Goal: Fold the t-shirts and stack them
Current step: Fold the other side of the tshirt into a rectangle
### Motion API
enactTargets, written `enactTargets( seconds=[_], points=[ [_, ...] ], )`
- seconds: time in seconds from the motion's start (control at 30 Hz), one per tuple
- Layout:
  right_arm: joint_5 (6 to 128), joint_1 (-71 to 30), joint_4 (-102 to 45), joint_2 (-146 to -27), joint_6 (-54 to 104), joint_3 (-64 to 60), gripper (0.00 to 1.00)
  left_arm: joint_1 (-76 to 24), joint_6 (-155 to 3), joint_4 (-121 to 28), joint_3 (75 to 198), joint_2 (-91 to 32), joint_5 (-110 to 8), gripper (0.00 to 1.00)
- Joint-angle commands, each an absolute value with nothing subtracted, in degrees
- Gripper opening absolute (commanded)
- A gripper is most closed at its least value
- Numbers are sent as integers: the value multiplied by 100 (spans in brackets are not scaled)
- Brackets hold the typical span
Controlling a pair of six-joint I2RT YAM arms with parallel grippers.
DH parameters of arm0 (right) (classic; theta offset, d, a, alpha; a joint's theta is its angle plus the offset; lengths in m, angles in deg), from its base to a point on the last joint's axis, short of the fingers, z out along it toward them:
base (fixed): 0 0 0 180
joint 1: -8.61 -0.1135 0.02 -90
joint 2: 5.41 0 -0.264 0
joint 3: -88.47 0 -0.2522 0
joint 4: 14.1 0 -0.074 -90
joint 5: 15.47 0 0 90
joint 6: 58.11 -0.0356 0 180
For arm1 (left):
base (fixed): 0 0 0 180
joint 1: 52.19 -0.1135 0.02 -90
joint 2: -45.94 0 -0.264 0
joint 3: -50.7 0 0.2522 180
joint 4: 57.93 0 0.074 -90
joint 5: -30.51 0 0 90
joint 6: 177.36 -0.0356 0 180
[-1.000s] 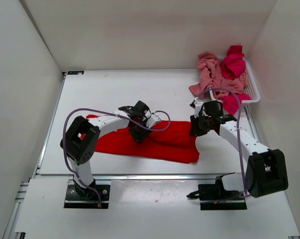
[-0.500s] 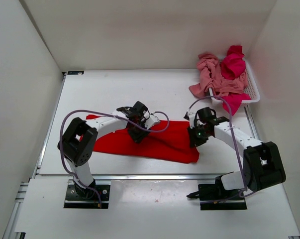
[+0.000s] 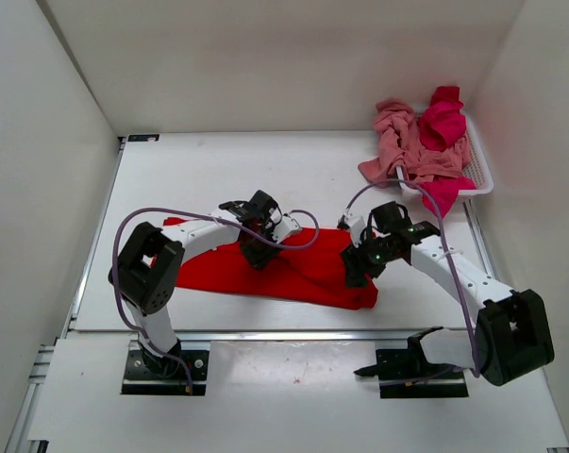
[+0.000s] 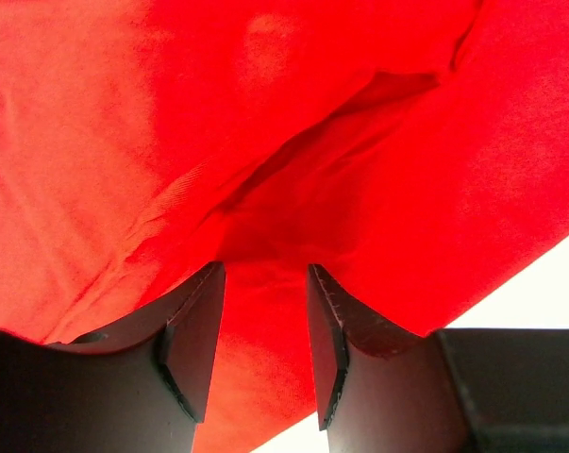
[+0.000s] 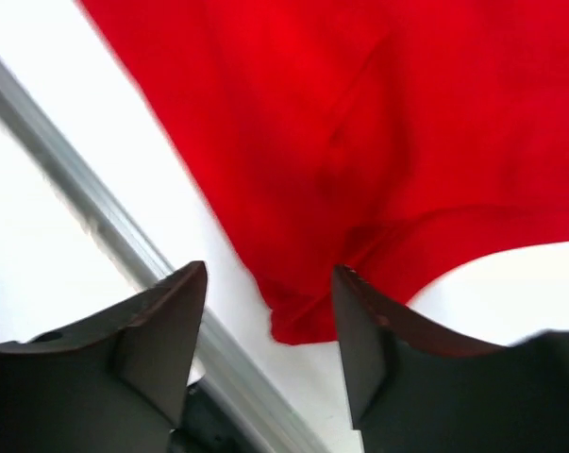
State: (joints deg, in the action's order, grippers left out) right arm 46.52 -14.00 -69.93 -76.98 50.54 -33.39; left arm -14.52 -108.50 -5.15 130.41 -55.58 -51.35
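Red shirt (image 3: 298, 276): spread flat across the near part of the table (image 3: 218, 175), rumpled in the middle.
Left claw (image 4: 263, 274): over the shirt's middle, fingers partly apart with red cloth showing in the gap; it seems to hold nothing, though the close view makes contact hard to judge.
Right claw (image 5: 270, 269): fingers spread, nothing between them, above the shirt's near right corner.
Pink shirt (image 3: 397, 142): heaped over the basket (image 3: 483, 172) rim, far right.
Magenta shirt (image 3: 442, 123): bunched in the same basket.

No legible text, label, brand, number or sign in any view.
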Motion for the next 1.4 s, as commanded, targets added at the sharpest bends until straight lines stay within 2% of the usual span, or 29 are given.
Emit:
enactTargets(
  seconds=[0.0, 0.2, 0.43, 0.53, 0.6, 0.67, 0.7, 0.9, 1.17, 1.37],
  points=[
    [4306, -1300, -6603, -7669, 5177, -2637, 56, -1562, -10959, -454, 12994, -5127, -5211, 51],
    [4246, -1592, -6030, -8923, 4271, -2275, 60, -1756, -10951, -445, 12950, -4969, -5264, 51],
    [4404, -1275, -6055, -9084, 4384, -2679, 61, -1800, -10978, -480, 12730, -4740, -5299, 51],
    [4298, -1581, -6021, -9058, 4384, -2794, 58, -1774, -10977, -488, 12721, -4767, -5351, 51],
    [4288, -1714, -6003, -9041, 4288, -2943, 52, -1782, -11012, -488, 12773, -4766, -5343, 51],
    [4166, -1802, -5924, -9040, 4217, -2988, 41, -1782, -11056, -462, 12791, -4758, -5352, 51],
    [4122, -1811, -5898, -9023, 4191, -3013, 30, -1800, -11056, -453, 12800, -4732, -5334, 51],
    [4148, -1986, -5907, -9023, 4374, -2847, 1, -1870, -11073, -488, 12660, -4600, -5395, 50],
    [4341, -2891, -5977, -8918, 5315, -2372, 0, -1817, -11135, -480, 12616, -4450, -5439, 52],
    [4781, -2646, -5353, -9373, 5614, -1846, 0, -1949, -11065, -488, 12703, -4433, -5458, 52]
  ],
)
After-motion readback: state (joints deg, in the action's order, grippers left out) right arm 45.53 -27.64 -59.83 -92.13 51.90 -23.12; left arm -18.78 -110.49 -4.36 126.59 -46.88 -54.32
